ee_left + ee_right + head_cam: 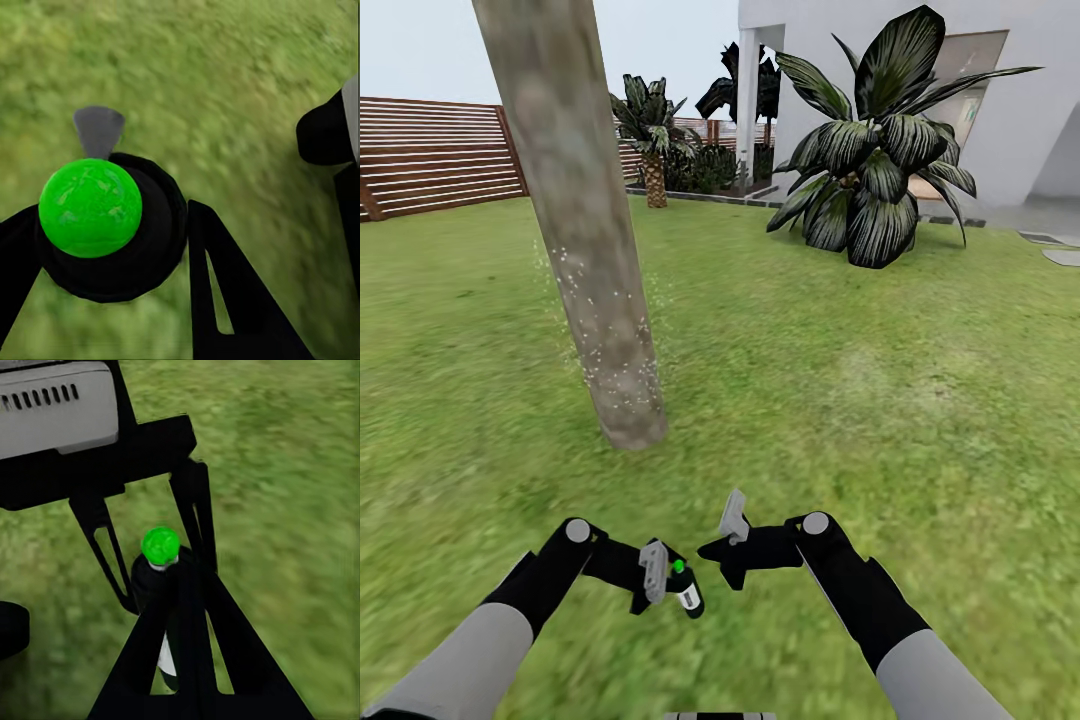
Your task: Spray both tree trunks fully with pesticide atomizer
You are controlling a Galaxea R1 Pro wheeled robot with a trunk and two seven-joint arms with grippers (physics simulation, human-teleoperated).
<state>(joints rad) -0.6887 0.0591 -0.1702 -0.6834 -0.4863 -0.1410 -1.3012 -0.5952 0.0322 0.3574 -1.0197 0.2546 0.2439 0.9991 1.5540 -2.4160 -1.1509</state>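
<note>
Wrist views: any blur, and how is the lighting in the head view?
Left wrist view: lawn smeared, green dot of the atomizer crisp. Right wrist view: grass soft too. Head view: flat, even light, hardly any shadow under the tree trunk.

A big dark-leaved, white-streaked shrub point(880, 150) stands before the white house wall point(1010, 110), a small scaly-trunked palm point(652, 140) farther back.
</note>
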